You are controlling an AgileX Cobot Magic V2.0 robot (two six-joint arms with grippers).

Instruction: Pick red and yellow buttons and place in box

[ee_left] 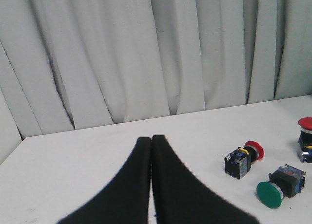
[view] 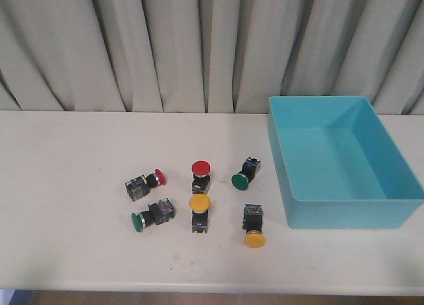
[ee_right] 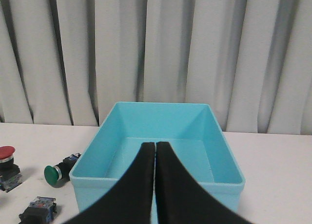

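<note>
Two red buttons sit left of centre on the table: one lying on its side (view: pixel 148 182), one upright (view: pixel 200 174). Two yellow buttons lie nearer the front: one (view: pixel 199 209) and one (view: pixel 254 229). The turquoise box (view: pixel 344 213) stands at the right and holds nothing. Neither gripper shows in the front view. My left gripper (ee_left: pixel 151 139) is shut and empty, above the table and apart from the lying red button (ee_left: pixel 243 158). My right gripper (ee_right: pixel 155 144) is shut and empty, in front of the box (ee_right: pixel 97 191).
Two green-capped buttons lie among the others: one (view: pixel 241 178) near the box, one (view: pixel 151 216) at front left. A grey curtain (view: pixel 165 46) hangs behind the table. The table's front edge (view: pixel 199 290) is close to the buttons.
</note>
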